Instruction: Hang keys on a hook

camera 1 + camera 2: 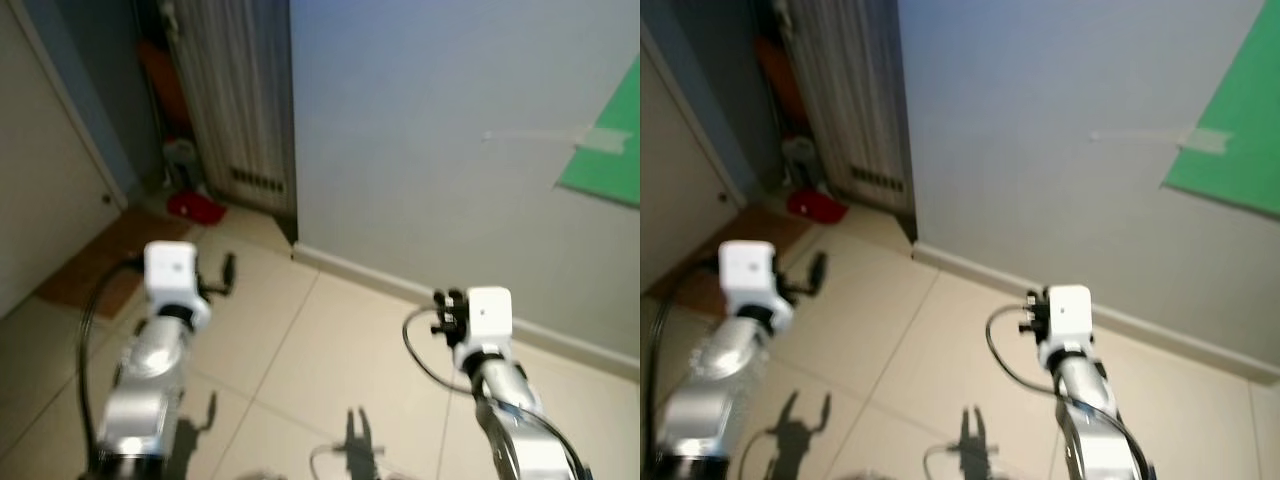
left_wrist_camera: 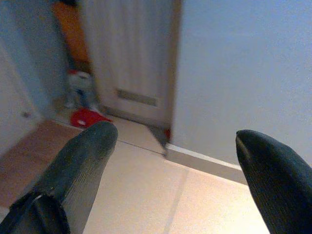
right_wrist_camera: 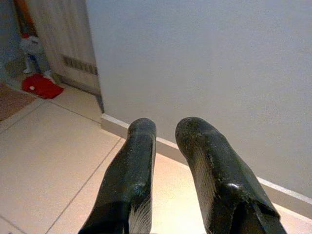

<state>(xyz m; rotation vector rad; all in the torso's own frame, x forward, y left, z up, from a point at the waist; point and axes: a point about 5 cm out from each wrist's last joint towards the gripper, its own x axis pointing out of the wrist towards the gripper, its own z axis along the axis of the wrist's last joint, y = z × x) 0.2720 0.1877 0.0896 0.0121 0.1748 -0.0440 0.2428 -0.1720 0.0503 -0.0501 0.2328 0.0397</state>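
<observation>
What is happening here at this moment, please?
The robot stands on a tiled floor facing a pale wall. Both arms are raised forward and hold nothing. The left end effector is open; the right end effector is nearly closed and empty. No keys or hook can be made out.

No readable text, label or number anywhere in view.

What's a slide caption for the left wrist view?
Left gripper open and empty above the tiled floor, facing a white wall and a red object beside the slatted door.
</observation>
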